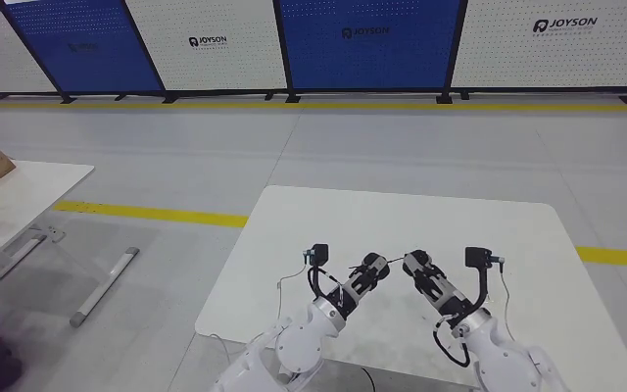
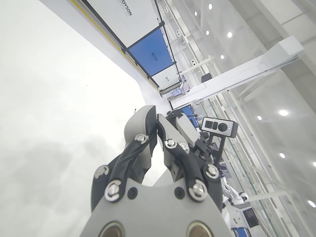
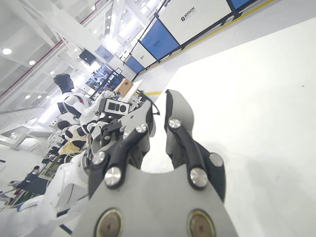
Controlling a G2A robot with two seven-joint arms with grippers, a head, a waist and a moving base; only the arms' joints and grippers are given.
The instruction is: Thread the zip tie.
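My left gripper [image 2: 157,122] is shut, its fingertips pinching a thin black zip tie whose tip [image 2: 135,110] pokes out beyond one finger. In the top view the left gripper [image 1: 376,263] and right gripper [image 1: 412,261] face each other tip to tip above the front middle of the white table [image 1: 411,211], with a thin strand of zip tie [image 1: 393,259] between them. In the right wrist view my right gripper [image 3: 158,99] stands open with a clear gap between its fingers. The black zip tie [image 3: 153,107] curls just beside one right finger [image 3: 145,117], against the left gripper behind it.
The table's near-left rounded corner [image 1: 211,328] and right edge [image 1: 588,294] bound the surface. Another white table [image 1: 39,186] stands to the left across the floor. Blue and white pegboard panels [image 1: 372,39] line the back.
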